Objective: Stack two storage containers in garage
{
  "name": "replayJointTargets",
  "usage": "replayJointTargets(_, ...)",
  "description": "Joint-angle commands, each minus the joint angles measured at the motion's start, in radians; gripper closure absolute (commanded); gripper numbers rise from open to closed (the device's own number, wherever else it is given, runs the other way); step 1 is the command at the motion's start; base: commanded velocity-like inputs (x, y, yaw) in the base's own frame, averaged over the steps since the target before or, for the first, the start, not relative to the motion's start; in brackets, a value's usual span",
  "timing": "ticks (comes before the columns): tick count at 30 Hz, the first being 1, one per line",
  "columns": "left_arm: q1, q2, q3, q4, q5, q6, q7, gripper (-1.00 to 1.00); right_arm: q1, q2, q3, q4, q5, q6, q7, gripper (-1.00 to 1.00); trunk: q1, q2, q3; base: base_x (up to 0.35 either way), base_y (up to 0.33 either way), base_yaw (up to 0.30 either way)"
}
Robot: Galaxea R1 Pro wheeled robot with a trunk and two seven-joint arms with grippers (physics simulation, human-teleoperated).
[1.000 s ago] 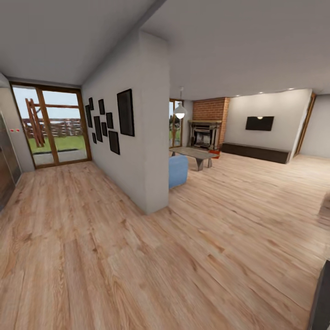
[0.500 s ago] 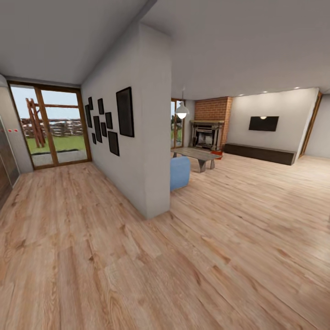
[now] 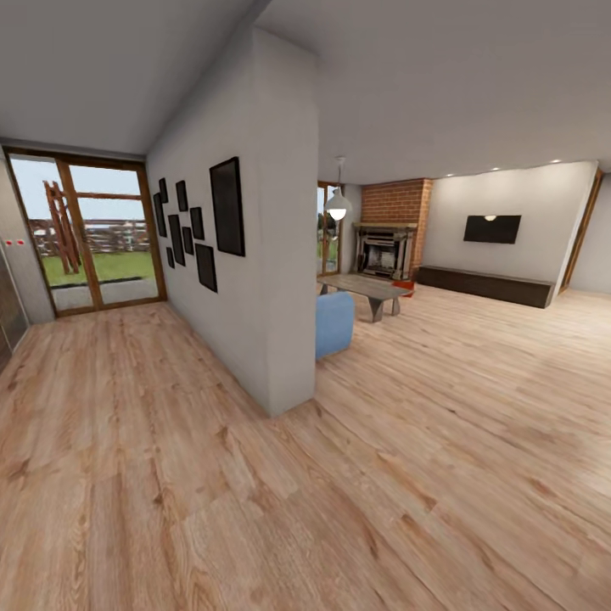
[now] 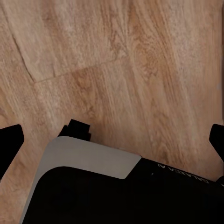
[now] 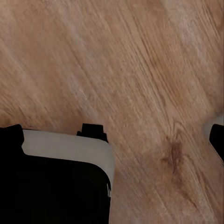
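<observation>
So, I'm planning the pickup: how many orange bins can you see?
1: an orange-red bin low beside the fireplace, partly behind the table. A second may be hidden behind it or the wall.

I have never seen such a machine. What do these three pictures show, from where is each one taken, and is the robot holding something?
This is a simulated wheeled robot with two arms. The big picture comes from a camera on its head. It looks across a light wood floor past a white dividing wall with dark picture frames. Beyond are a blue sofa, a low table, a brick fireplace and something orange-red on the floor beside it, too small to identify. Glass doors stand at the left.

The two small pictures come from cameras on the wrists, pointing down at the planks. The dark tips at the edges of each are the fingers of the left hand and the right hand, spread wide with nothing between them. The black and grey shape is probably the robot's own body.
</observation>
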Motion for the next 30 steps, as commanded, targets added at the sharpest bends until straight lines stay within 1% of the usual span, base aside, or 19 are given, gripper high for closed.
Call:
replayJointTargets(1, -0.001, 0.0, -0.007, 0.0, 0.007, 0.002, 0.002, -1.0, -0.001, 0.0, 0.007, 0.003, 0.002, -0.005, -0.004, -1.0, 0.001, -0.001, -0.001, 0.323, 0.0, 0.0)
replayJointTargets(30, -0.001, 0.0, -0.007, -0.001, 0.007, 0.002, 0.002, -1.0, -0.001, 0.0, 0.004, 0.003, 0.003, -0.007, -0.004, -1.0, 0.001, -0.001, -0.001, 0.323, 0.0, 0.0)
